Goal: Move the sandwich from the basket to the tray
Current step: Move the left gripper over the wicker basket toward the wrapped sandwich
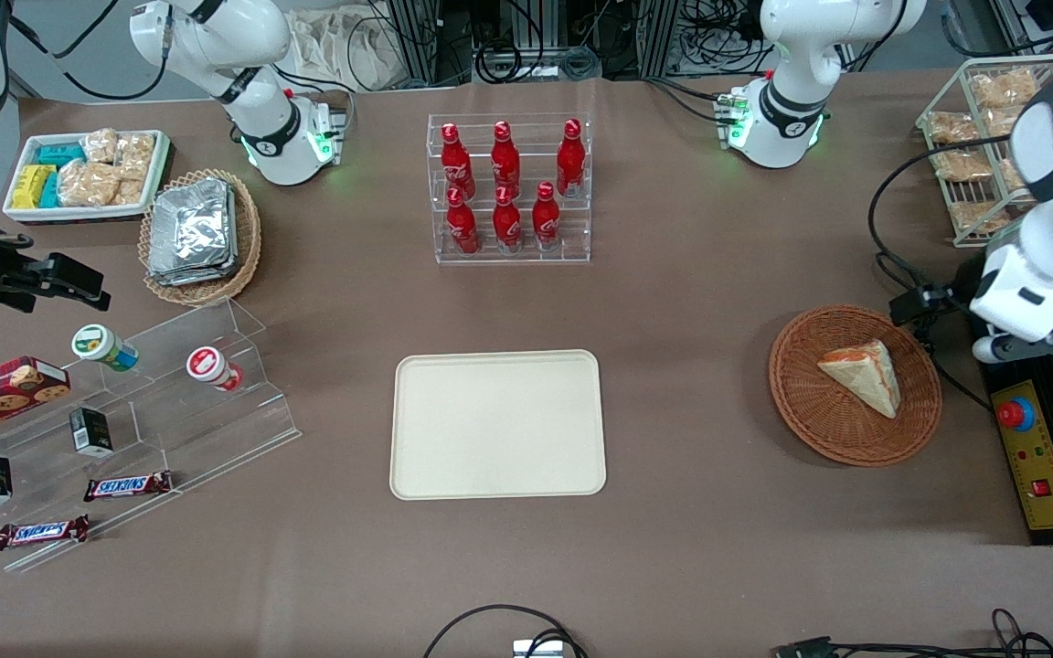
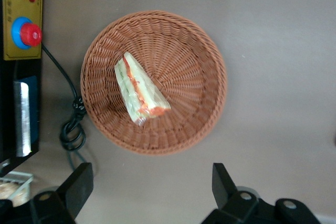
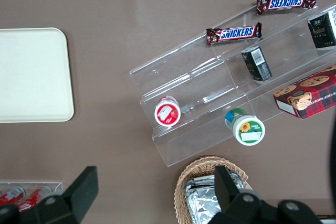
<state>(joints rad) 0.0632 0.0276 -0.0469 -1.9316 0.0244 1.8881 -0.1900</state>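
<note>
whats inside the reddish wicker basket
Only the wrapped sandwich, lying on the basket floor. The weave beneath it is covered. The open gripper hangs roughly above the basket.

Gripper (image 2: 149,190): fingers spread wide, nothing between them, hanging over the working arm's end of the table, roughly above the basket (image 2: 205,72).
Sandwich (image 2: 139,88): lying in the basket, below the gripper and a little off from it, untouched.
Control box (image 2: 21,17): beside the basket, at the table edge; a cable (image 2: 71,129) coils between the two.
Tray (image 1: 497,424): on the table well away from the gripper, toward the parked arm, nothing on it.
Bottle rack (image 1: 510,189): farther from the front camera than the tray.
</note>
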